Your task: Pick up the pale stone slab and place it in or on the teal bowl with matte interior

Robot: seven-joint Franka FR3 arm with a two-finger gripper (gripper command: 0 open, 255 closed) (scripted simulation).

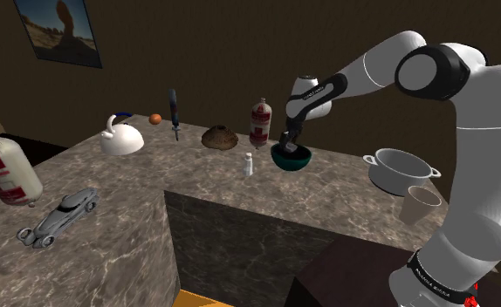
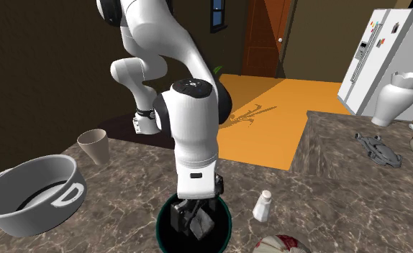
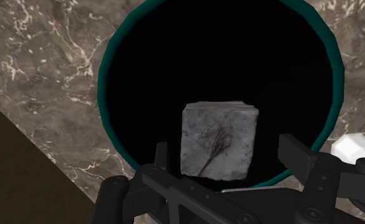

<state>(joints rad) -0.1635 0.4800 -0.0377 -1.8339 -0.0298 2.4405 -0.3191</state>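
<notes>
All-black two-finger gripper [image 3: 226, 153] is seen spread above the teal bowl with black matte interior [image 3: 102, 89]. The pale grey stone slab with a dark branching mark [image 3: 219, 137] sits between the fingers with a gap on each side, so it is not gripped. It is framed inside the bowl's rim. Whether it rests on the bottom cannot be told, as the interior is drawn flat black. In the second exterior view the slab [image 2: 200, 224] looks tilted close under the gripper [image 2: 191, 212]. Risks on lift-out: the slab could be caught by a finger and dragged up, or the rim [image 2: 229, 223] could be clipped by a slanted retreat and the bowl tipped. The small white shaker [image 1: 249, 164] near the bowl [image 1: 292, 160] could be knocked by a sideways exit. The surface is a brown-grey marbled countertop [image 1: 327, 192], with a grey two-handled pot [image 1: 399, 170] and a beige cup [image 1: 421, 205] nearer the stand. Beyond it, an orange floor [image 2: 270, 115], a wooden door [image 2: 266, 36] and a white fridge [image 2: 385, 57] are seen.
</notes>
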